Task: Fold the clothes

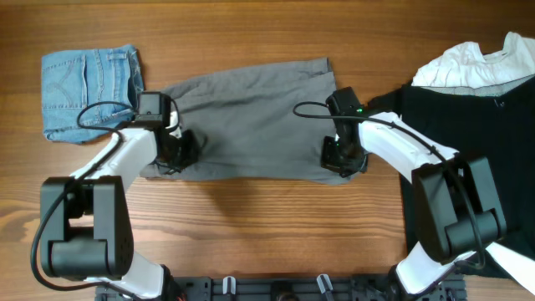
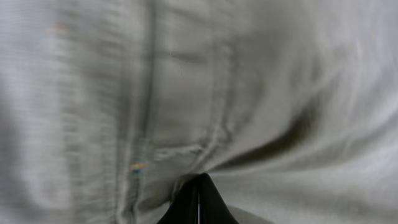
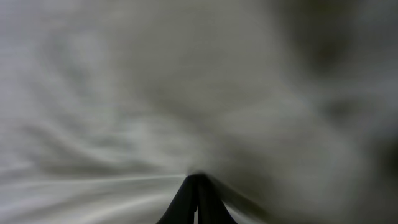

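The grey shorts (image 1: pixel 251 121) lie spread across the middle of the table. My left gripper (image 1: pixel 180 153) is shut on the shorts' left end near the front edge. The left wrist view shows its closed fingertips (image 2: pixel 199 183) pinching grey cloth (image 2: pixel 249 93) with seams and a pucker. My right gripper (image 1: pixel 338 159) is shut on the shorts' right end at the front corner. The right wrist view shows its closed fingertips (image 3: pixel 198 182) gripping blurred grey cloth (image 3: pixel 155 93).
Folded light-blue denim shorts (image 1: pixel 90 92) lie at the back left, beside the left arm. A black garment (image 1: pixel 468 125) with a white garment (image 1: pixel 481 63) on it lies at the right. Bare wooden table (image 1: pixel 267 226) runs along the front.
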Controlling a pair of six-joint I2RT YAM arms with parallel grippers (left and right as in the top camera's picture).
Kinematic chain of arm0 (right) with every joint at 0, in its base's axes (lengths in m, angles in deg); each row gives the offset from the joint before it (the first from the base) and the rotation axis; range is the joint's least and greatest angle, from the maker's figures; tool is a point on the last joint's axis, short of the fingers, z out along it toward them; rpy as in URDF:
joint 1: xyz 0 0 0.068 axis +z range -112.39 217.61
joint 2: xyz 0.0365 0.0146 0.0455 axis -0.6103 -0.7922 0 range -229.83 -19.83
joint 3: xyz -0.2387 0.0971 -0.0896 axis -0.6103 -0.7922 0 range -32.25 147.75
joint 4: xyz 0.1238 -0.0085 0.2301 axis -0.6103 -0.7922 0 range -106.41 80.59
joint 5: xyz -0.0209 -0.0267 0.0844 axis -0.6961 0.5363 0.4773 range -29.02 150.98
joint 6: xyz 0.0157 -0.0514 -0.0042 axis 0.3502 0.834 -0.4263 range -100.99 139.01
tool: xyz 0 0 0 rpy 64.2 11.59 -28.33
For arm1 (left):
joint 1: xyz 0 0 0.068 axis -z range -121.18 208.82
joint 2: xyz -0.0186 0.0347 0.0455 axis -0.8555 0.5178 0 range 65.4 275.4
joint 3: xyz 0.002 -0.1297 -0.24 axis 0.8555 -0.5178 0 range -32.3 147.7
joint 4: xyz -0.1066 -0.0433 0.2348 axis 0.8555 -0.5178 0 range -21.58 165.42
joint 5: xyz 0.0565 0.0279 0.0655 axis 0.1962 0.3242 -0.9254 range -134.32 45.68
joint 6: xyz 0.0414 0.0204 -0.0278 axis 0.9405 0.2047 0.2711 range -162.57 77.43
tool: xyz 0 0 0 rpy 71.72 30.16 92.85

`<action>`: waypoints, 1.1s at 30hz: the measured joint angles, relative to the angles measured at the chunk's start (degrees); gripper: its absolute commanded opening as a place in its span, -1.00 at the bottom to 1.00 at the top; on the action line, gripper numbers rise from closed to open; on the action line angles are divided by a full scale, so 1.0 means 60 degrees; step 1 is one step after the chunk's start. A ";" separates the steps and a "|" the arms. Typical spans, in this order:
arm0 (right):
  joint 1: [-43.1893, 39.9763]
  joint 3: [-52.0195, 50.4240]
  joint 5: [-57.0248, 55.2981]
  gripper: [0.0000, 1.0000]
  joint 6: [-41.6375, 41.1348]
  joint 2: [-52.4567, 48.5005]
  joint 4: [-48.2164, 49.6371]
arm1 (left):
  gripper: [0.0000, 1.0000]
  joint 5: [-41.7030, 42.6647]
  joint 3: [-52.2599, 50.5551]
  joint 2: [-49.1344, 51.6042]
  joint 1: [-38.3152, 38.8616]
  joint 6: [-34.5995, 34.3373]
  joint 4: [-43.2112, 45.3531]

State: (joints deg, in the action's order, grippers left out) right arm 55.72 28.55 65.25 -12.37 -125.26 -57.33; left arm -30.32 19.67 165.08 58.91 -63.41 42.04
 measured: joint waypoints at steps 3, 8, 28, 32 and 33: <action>-0.0288 0.0018 -0.0251 -0.91 -0.0127 0.0018 -0.0273 | -0.92 0.0113 0.0000 -0.0033 -0.0397 -0.0168 -0.0109; -0.1035 0.0018 -0.0474 -0.88 0.0288 0.0219 -0.0659 | -0.92 0.0608 0.0222 -0.0142 -0.0951 0.0313 -0.0823; 0.1078 0.0412 0.3537 -0.84 0.1206 0.1180 0.6335 | -0.85 0.1381 0.1086 0.0036 0.1166 0.1344 0.2761; 0.1235 0.0408 0.3053 -0.80 0.0240 -0.0277 0.7417 | -0.84 0.0707 0.1086 0.0878 0.1206 0.0874 0.3286; 0.1213 0.0408 0.2987 -0.78 0.0120 -0.0568 0.7741 | -0.82 0.0594 0.1082 0.0991 0.1206 0.0805 0.3384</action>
State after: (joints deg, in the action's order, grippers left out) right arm 63.00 31.00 83.17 -11.65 -128.67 -10.89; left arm -26.76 26.16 171.02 66.15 -58.58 62.34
